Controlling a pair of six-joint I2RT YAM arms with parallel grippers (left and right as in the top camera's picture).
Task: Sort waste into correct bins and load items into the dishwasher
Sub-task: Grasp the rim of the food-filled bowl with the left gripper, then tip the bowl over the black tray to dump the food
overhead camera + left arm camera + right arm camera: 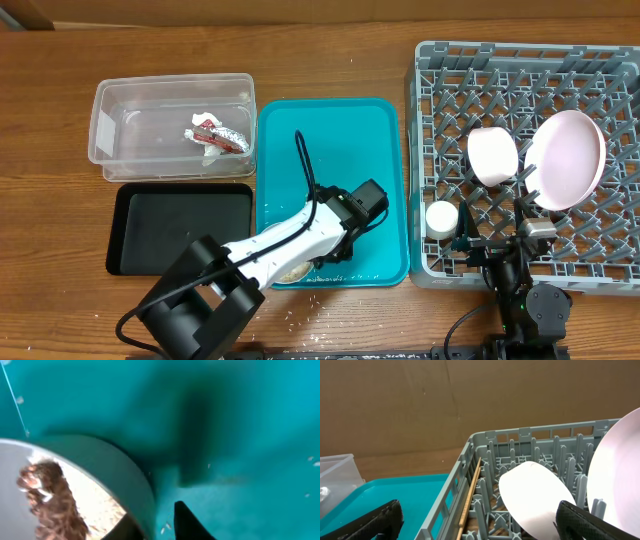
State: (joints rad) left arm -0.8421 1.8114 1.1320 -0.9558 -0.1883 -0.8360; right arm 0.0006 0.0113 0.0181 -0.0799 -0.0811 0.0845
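Your left gripper [328,252] is hanging at the grey-white bowl [102,472] of rice and brown scraps [50,502], at the teal tray's [330,130] near edge; you cannot tell whether it is grasping. Your right gripper [480,530] is sitting released over the dish rack's [520,48] near edge.

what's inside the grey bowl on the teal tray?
Visible: brown food scraps and white rice in the grey bowl. Overhead, the left arm covers most of it.

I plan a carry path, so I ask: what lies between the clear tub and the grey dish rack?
The teal tray lies between the clear tub and the grey dish rack; the overhead view shows it.
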